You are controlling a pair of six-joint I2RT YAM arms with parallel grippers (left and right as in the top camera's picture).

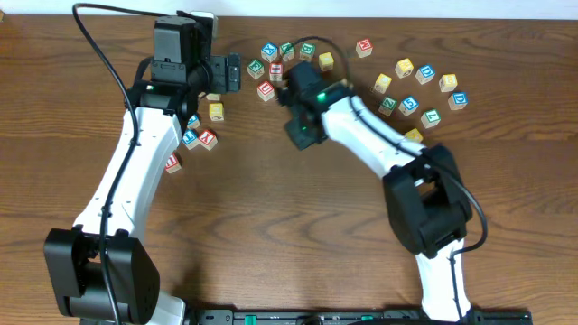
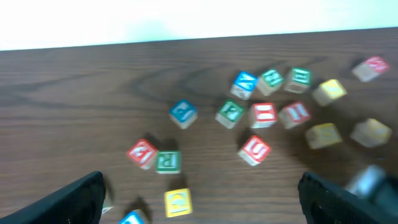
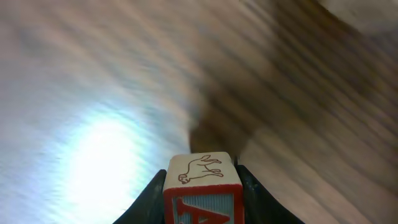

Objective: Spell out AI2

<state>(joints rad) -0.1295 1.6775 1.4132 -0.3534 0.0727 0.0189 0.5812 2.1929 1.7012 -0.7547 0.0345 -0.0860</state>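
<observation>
A wooden block (image 3: 202, 180) sits clamped between the two fingers of the right gripper (image 3: 201, 186), lifted off the table (image 1: 271, 226) near its middle. The block's red-bordered near face is cut off by the bottom of the right wrist picture, so only the top of a red letter that looks like an A shows. Its upper face carries a line drawing of a four-legged animal. From overhead the block cannot be seen at all, as the right arm's black wrist covers it.

The left gripper (image 2: 200, 179) hangs with its fingers spread wide and nothing between them. Only its dark fingertips (image 2: 81, 199) enter the bottom corners of the left wrist view.

Loose blocks (image 1: 404, 68) lie scattered along the far half of the table, in red, blue, green and yellow. Most are too small or blurred for their letters to be read. A few on the left are partly hidden under the left arm.

The table is dark brown wood with a strong grain. In the right wrist view it is smeared with blur and washed out by a bright patch of glare (image 3: 99, 162). A white strip (image 2: 186, 18) runs beyond the far edge.
</observation>
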